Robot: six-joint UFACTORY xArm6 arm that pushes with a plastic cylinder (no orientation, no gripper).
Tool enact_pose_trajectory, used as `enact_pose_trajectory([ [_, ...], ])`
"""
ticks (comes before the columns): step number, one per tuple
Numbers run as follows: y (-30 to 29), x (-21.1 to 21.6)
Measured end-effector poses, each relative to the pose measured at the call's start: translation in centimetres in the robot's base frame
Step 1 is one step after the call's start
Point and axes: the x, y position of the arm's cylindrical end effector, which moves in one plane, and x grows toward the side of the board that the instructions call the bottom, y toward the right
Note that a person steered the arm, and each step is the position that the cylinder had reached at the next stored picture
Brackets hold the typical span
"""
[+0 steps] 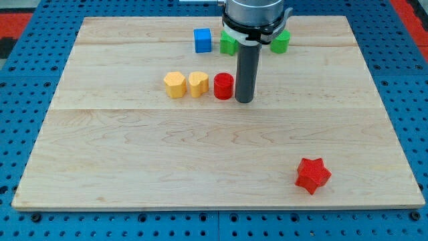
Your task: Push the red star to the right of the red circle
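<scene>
My tip (244, 100) rests on the table (134, 140) just to the view's right of the red circle (223, 86), close beside it, though I cannot tell whether they touch. There is no hand on this arm, only the straight dark rod, so nothing is spread, pressed together or pinched.

The red star (313, 175) lies well apart from my tip, near the table's bottom right corner in the view. I judge the push has not begun: the star is far below and to the right of where it belongs, and my tip stands in the very spot it should reach. The next move calls for travelling round to the star's lower right side, then shoving it up and leftward to stop just right of the circle.

Left of the circle sit two yellow blocks (174, 84), side by side in a row with it. Toward the view's top are a blue cube (202, 40) and two green blocks (229, 44), partly hidden behind the arm. None of these lies on the star's path; the main risk I see is overshooting and knocking the circle.
</scene>
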Motion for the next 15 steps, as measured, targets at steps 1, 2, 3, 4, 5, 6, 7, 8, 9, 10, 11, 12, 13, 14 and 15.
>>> enact_pose_trajectory([
  [1, 0.0, 0.0],
  [2, 2.7, 1.8],
  [3, 3.3, 7.7],
  [4, 2.1, 13.6],
  [5, 1.0, 19.0],
  [6, 3.7, 20.0],
  [7, 7.5, 19.7],
  [8, 9.2, 18.9],
  [9, 9.3, 16.9],
  [10, 9.3, 14.0],
  [11, 9.8, 11.4],
  [12, 11.6, 9.3],
  [13, 12.7, 6.7],
  [14, 12.8, 3.5],
  [15, 12.9, 0.2],
])
